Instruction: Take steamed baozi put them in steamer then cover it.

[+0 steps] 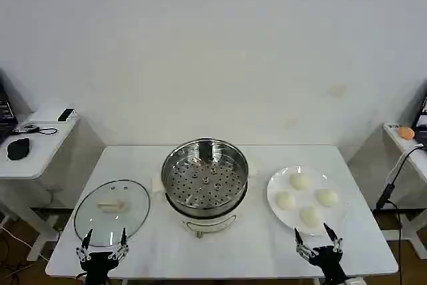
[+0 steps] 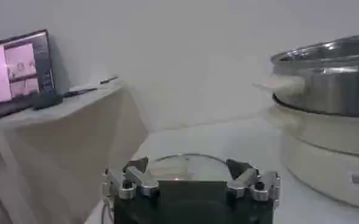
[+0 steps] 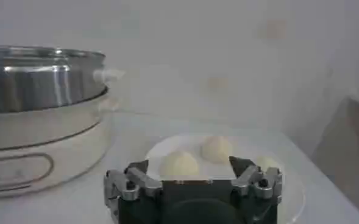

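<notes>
The shiny steel steamer (image 1: pixel 205 177) stands uncovered at the table's middle, its perforated tray bare; it also shows as steamer (image 2: pixel 325 79) and steamer (image 3: pixel 39 79). Several cream-white baozi (image 1: pixel 300 181) lie on a white plate (image 1: pixel 277 185) to its right, with baozi (image 3: pixel 179 164) seen just beyond my right gripper (image 3: pixel 192 167). The glass lid (image 1: pixel 111 210) lies flat on the left; my left gripper (image 2: pixel 188 165) faces that lid (image 2: pixel 185 167). My left gripper (image 1: pixel 103 236) and right gripper (image 1: pixel 315 233) hover open and empty at the front edge.
A white side table (image 1: pixel 33 145) with a black mouse stands at the far left, with a monitor (image 2: pixel 14 73) on it. Another side table (image 1: pixel 407 141) with cables is at the far right. The table front (image 1: pixel 220 251) lies between my grippers.
</notes>
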Robot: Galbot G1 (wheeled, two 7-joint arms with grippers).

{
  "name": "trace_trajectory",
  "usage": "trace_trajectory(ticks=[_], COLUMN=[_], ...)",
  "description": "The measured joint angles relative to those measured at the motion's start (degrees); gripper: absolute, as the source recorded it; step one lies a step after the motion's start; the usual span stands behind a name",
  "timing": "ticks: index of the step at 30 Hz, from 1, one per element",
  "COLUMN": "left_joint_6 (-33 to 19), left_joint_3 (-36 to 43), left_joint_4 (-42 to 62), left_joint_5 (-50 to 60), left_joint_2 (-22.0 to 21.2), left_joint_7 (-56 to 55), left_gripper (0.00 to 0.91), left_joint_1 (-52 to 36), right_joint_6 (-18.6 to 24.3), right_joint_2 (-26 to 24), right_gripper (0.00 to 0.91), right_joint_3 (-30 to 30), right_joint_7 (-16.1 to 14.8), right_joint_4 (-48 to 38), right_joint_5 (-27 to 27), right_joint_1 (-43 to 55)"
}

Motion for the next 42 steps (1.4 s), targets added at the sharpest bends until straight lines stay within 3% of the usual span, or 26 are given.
trace_trajectory(ticks=[7,13,19,25,30,37,42], left_joint_6=[2.0,5.2,7.0,8.4,9.1,10.2,10.7], left_joint_3=[-0.9,-1.2,-1.4,-1.8,-2.0,-2.2,-2.5], left_joint_4=[-1.1,-2.7,-4.1,-5.2,-5.6,-6.0,-5.9], left_joint_5=[-0.6,0.3,2.5,4.2,5.3,6.0,6.0], left_joint_2=[0.1,-0.1,-0.7,-1.4,-1.6,-1.8,-1.6], left_joint_7=[-1.2,-1.9,-0.6,0.4,0.9,1.1,1.4], left_gripper=[0.907,0.907,0.907,0.907,0.907,0.907,0.907], left_joint_1=[-0.8,-0.8,-0.8,-1.0,-1.0,-2.0,-2.8], right_joint_6=[-7.7,-12.8,-14.1,-12.4,-9.7,-6.5,-5.9], right_joint_2=[-6.6,-15.6,-25.4,-34.2,-38.3,-39.6,-39.2], right_gripper=[0.907,0.907,0.907,0.907,0.907,0.907,0.907], right_joint_3=[3.4,4.0,-1.1,-13.3,-29.2,-49.7,-60.8], right_joint_7=[-5.4,-13.4,-22.7,-33.0,-39.8,-46.7,-49.0], right_joint_4=[-0.7,-5.4,-12.3,-19.8,-26.8,-35.6,-40.2], right_joint_5=[-1.4,-5.2,-11.6,-17.9,-21.2,-23.6,-23.9], right_joint_1=[5.9,12.4,21.8,35.9,51.5,70.5,79.3])
